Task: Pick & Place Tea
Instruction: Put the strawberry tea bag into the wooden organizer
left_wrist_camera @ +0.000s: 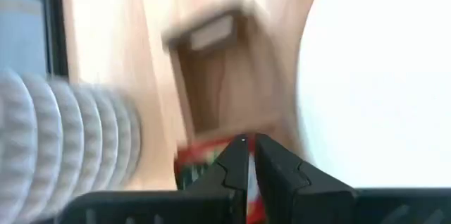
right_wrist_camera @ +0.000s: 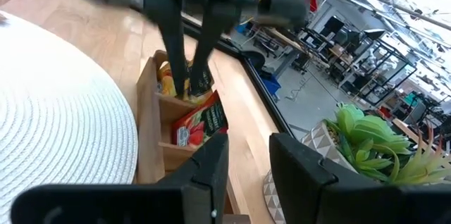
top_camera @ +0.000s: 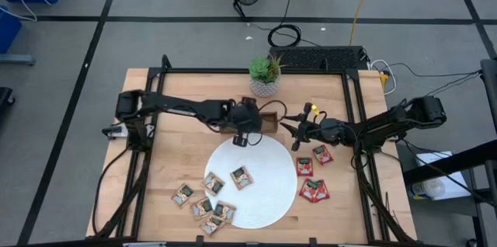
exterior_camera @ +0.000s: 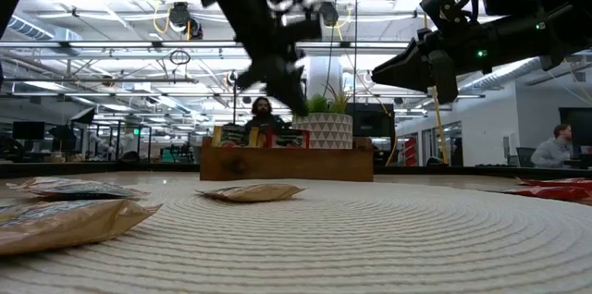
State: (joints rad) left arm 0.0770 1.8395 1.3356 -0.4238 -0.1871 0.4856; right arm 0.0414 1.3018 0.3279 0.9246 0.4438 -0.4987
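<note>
Several tan tea sachets lie flat, two on the white round plate (top_camera: 252, 189), such as one (top_camera: 241, 176), and others on the table to its left (top_camera: 202, 206). Four red sachets (top_camera: 314, 190) lie on the table to the plate's right. The wooden tray (top_camera: 268, 119) beyond the plate holds red sachets (right_wrist_camera: 201, 122) and tan ones (right_wrist_camera: 165, 79). My left gripper (top_camera: 245, 132) hangs above the tray's tan end, fingers down and almost together (left_wrist_camera: 248, 146), with no sachet showing between them. My right gripper (right_wrist_camera: 250, 171) hovers open to the tray's right (top_camera: 295, 134), holding nothing.
A potted plant (top_camera: 264, 76) stands just beyond the tray. The tray's compartment nearest my right gripper (right_wrist_camera: 176, 160) shows no sachets. The black table frame runs along the left and right edges. People sit in the room beyond the table (exterior_camera: 262, 109).
</note>
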